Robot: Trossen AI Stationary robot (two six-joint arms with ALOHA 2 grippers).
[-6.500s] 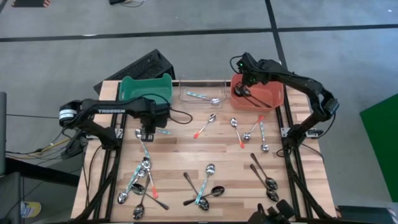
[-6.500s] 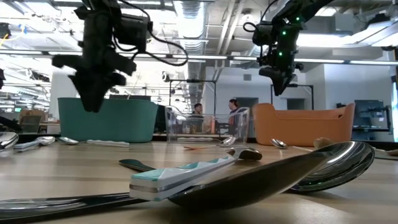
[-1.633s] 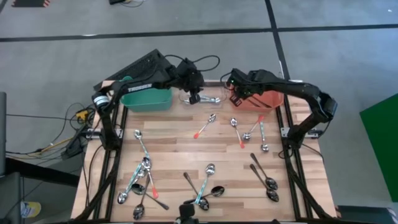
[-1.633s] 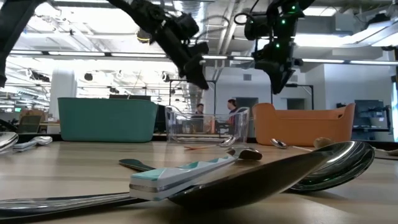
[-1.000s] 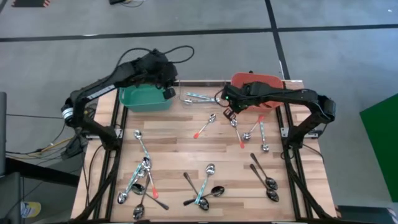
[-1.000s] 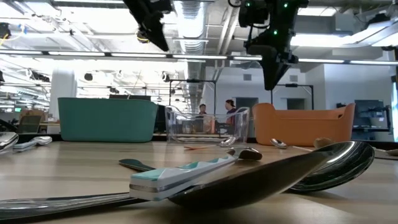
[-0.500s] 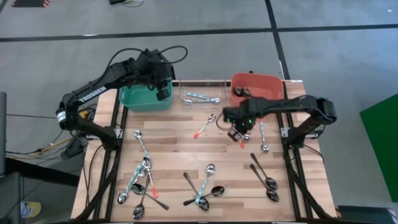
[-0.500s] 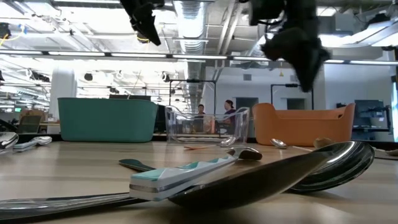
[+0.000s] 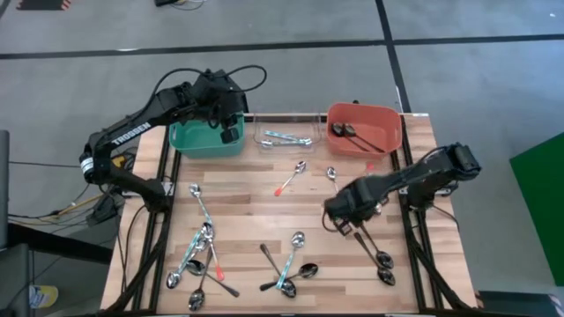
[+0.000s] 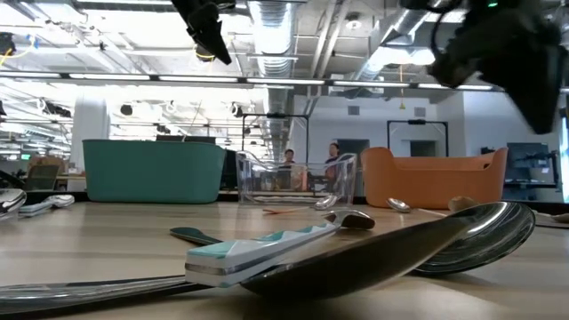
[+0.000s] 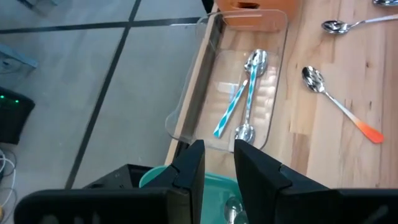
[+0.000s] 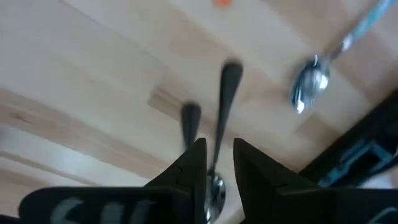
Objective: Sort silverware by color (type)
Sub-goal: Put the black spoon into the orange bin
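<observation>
While the left gripper (image 9: 231,130) hangs over the teal bin (image 9: 204,141) at the table's far edge, fingers a narrow gap apart and empty, the right gripper (image 9: 344,216) is low over two dark spoons (image 12: 219,118) near the right edge, its fingers likewise slightly apart around nothing. To pick well, it should centre on one handle, well up from the bowl, and turn so the fingers cross the handle rather than run along it, avoiding the neighbouring spoon.

The right wrist view shows those two handles lying side by side under the fingers. The left wrist view shows two teal spoons (image 11: 242,102) inside the clear bin (image 11: 186,118). From above, many spoons lie unsorted along the near edge (image 9: 201,255).
</observation>
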